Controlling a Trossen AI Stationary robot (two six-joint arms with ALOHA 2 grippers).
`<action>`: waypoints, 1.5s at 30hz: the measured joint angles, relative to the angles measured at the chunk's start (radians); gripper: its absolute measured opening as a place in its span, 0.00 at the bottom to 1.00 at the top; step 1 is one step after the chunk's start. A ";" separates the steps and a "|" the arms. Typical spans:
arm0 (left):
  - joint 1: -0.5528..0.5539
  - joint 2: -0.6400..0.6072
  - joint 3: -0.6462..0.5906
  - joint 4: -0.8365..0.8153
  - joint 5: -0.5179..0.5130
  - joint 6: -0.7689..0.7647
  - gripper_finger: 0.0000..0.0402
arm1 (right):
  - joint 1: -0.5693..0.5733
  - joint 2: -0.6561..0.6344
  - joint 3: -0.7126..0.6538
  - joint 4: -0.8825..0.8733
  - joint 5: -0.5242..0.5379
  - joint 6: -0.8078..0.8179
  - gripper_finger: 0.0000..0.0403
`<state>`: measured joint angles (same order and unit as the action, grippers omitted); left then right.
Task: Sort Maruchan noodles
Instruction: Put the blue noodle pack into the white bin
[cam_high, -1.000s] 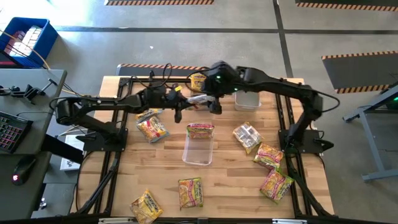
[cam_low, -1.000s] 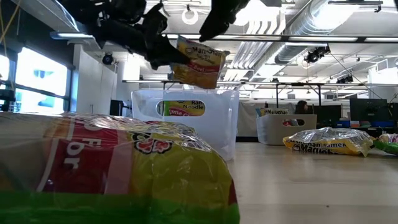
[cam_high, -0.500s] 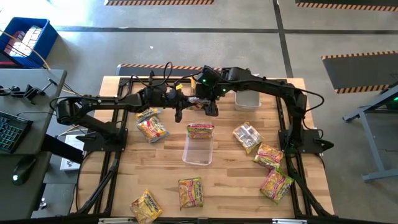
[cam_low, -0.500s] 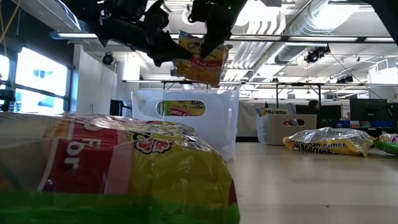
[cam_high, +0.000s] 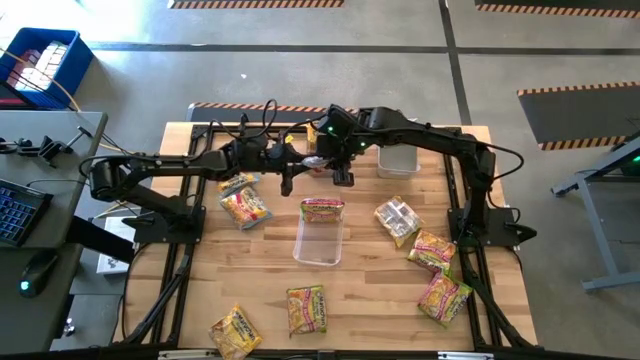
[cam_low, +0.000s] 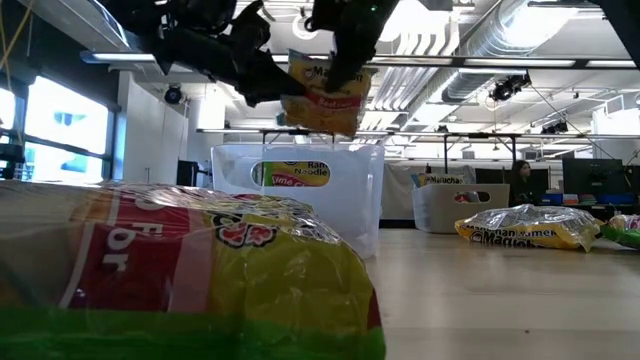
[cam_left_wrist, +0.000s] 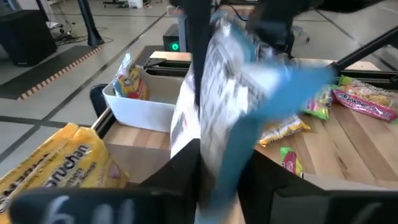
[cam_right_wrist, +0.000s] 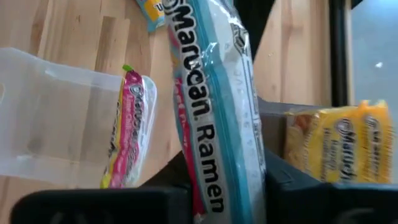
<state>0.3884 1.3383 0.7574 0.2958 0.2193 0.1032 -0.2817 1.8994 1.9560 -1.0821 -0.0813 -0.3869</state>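
A silvery-white and blue Maruchan noodle packet (cam_high: 314, 160) hangs in the air above the table's far middle, held between both arms. My left gripper (cam_high: 293, 166) reaches in from the table's left and is opening to let go of it. My right gripper (cam_high: 336, 166) comes down from above on the right and is shut on it. In the low view the packet (cam_low: 322, 92) stands tilted above a clear bin (cam_low: 300, 195). A pink-and-green packet (cam_high: 322, 210) lies in that bin's far end. My left gripper has the packet's left edge (cam_low: 286, 97) between its two fingers, coming nearly level from the table's left. In its wrist view that end (cam_left_wrist: 221, 162) fills the gap between the fingers. The packet is clear of the table. My right gripper pinches the packet's upper end (cam_low: 340, 62) between its two fingers, slanting steeply down from above. In its wrist view the near end (cam_right_wrist: 217, 174) sits between the fingers and the packet runs on away from them. The packet hangs below, tilted.
The clear bin (cam_high: 320, 238) stands at mid-table; a white bin (cam_high: 397, 160) and a bin with a yellow packet (cam_high: 318, 130) stand at the back. Loose packets lie at the left (cam_high: 245, 205), the right (cam_high: 397, 220) (cam_high: 443, 295) and the near edge (cam_high: 307, 308).
My right gripper has come down, tipping further downward, from beside the packet onto its upper end, and has taken hold of it. The packet has stayed in the air at my left gripper, about where it was.
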 joint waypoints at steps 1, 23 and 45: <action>0.005 -0.008 0.000 0.000 0.000 -0.002 0.22 | 0.000 -0.012 0.000 -0.012 0.029 -0.013 0.16; 0.031 -0.037 -0.276 0.435 0.007 -0.137 0.16 | -0.403 -0.203 -0.259 -0.230 0.134 -0.139 0.09; 0.031 -0.037 -0.285 0.455 0.001 -0.154 0.14 | -0.610 -0.308 -0.763 0.272 0.012 -0.330 0.09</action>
<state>0.4194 1.3014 0.4721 0.7509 0.2203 -0.0513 -0.8918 1.5909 1.1934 -0.8096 -0.0693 -0.7171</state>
